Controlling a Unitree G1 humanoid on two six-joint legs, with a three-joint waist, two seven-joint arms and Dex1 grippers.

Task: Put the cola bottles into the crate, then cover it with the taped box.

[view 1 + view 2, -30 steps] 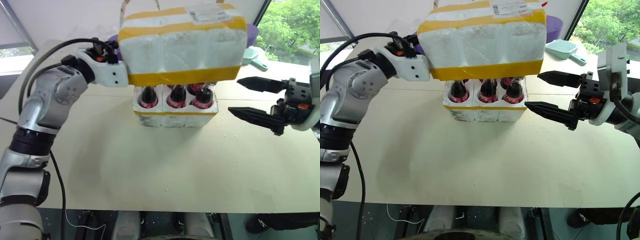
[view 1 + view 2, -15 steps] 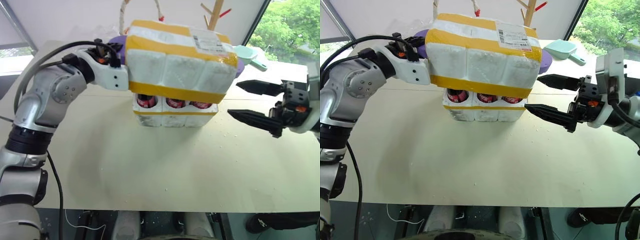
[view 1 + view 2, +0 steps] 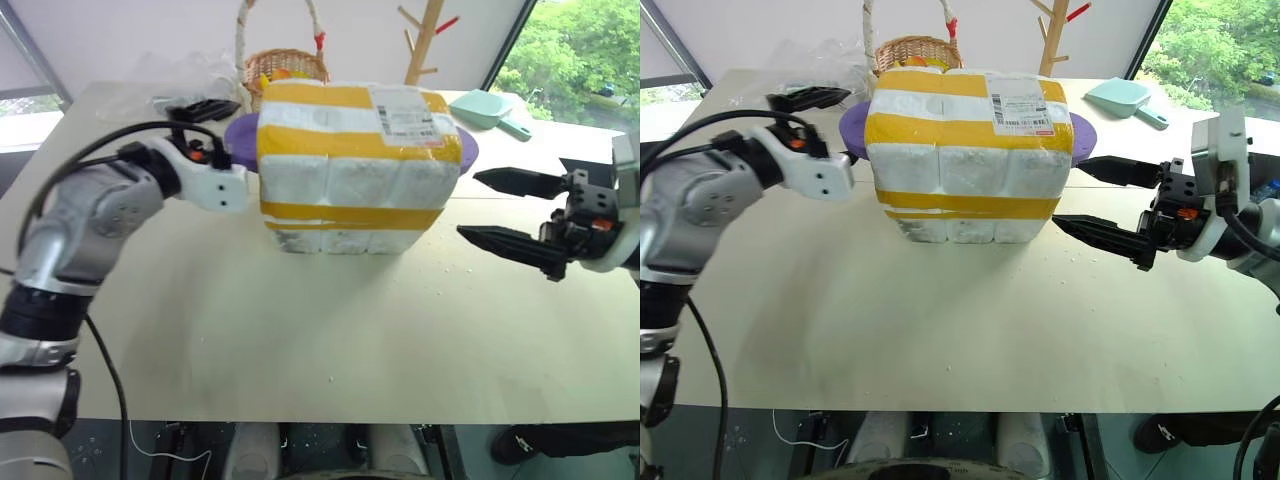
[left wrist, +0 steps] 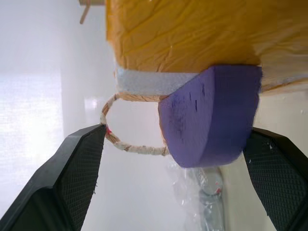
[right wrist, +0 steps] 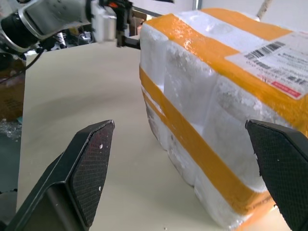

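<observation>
now the taped box (image 3: 350, 160) sits squarely down over the crate (image 3: 340, 238), whose white lower edge with its yellow band shows just under the box's bottom band, near the middle of the bench (image 3: 300, 340). the cola bottles are hidden under the box. a white shipping label (image 3: 1016, 102) lies on the box's top, toward the robot's right.

the left claw (image 3: 225, 135) hangs just beside the box's left end with its fingers spread apart and nothing between them; in the left wrist view the two black pads (image 4: 72, 168) stand wide either side of a purple handle fixed to the box's left end. the right claw (image 3: 1095, 200) hovers near the box's right end, apart from it, fingers wide and empty, pointing toward the box.

behind the box stands a wicker basket (image 3: 285, 65) with a tall handle, and a purple handle is fixed on each end of the box. a mint green scoop (image 3: 490, 108) lies on the far right of the bench, and a wooden rack (image 3: 425, 35) rises behind. small white crumbs dot the bench to the box's right.
</observation>
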